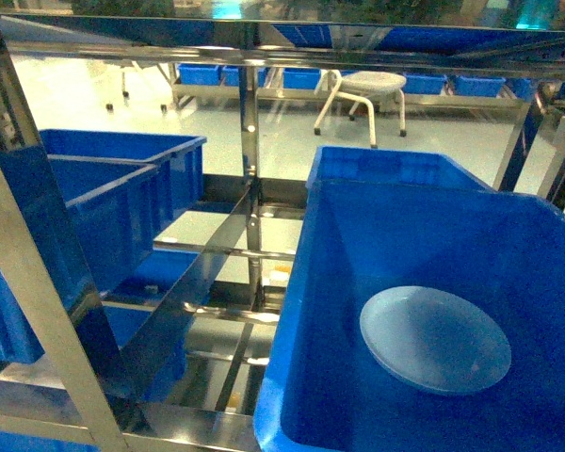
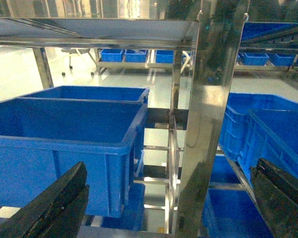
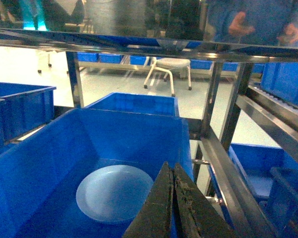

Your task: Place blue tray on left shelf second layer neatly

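The blue tray (image 1: 435, 339) lies flat on the floor of a deep dark-blue crate (image 1: 330, 311), in the lower right of my head view. It is a pale, round, shallow dish with a low rim, and nothing touches it. In my right wrist view the same tray (image 3: 114, 193) sits at lower centre, inside the crate's walls.

My right gripper (image 3: 173, 208) rises from the bottom edge of that view, just right of the tray. Its two dark fingers are pressed together with only a thin seam between them, and they hold nothing. It appears to hang in front of the crate, though the angle makes the height hard to judge.

My left gripper (image 2: 169, 208) shows as two dark fingers at the lower left and lower right corners of the left wrist view, spread wide apart and empty.

A second dark-blue crate (image 1: 386, 168) stands behind the first one. On the left of the head view, more blue crates (image 1: 104, 202) rest on a tier of the left steel shelf (image 1: 38, 282), whose shiny uprights and cross bars mirror the blue plastic. A white stool (image 1: 367, 94) stands on the pale floor at upper centre.
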`<state>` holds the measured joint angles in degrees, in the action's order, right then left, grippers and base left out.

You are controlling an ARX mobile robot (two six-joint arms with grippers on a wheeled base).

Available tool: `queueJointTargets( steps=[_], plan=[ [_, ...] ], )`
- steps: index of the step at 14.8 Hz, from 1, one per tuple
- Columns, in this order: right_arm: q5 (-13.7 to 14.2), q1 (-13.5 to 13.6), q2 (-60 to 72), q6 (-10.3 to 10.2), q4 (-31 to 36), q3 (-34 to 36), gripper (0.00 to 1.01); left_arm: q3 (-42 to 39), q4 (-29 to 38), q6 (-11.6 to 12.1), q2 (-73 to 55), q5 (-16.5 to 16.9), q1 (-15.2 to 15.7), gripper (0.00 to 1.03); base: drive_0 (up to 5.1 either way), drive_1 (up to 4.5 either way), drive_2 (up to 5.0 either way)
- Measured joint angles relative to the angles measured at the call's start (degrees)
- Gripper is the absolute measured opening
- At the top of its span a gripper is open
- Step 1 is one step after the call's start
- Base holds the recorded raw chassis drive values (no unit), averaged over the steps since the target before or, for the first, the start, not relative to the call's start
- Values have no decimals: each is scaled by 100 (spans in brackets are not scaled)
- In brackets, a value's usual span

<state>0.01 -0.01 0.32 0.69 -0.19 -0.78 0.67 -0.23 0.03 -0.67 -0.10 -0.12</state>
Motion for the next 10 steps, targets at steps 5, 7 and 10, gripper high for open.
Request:
queueJointTargets(
  steps=[5,7,10],
  plan=[
    [0,0,-2,-11,-11,0,2,0,0,0,0,7,0,98,0,0,0],
    [0,0,-2,-9,-11,0,10,0,0,0,0,7,0,98,0,0,0],
    [0,0,-2,-11,-13,0,47,0,0,0,0,7,0,98,0,0,0]
  ],
)
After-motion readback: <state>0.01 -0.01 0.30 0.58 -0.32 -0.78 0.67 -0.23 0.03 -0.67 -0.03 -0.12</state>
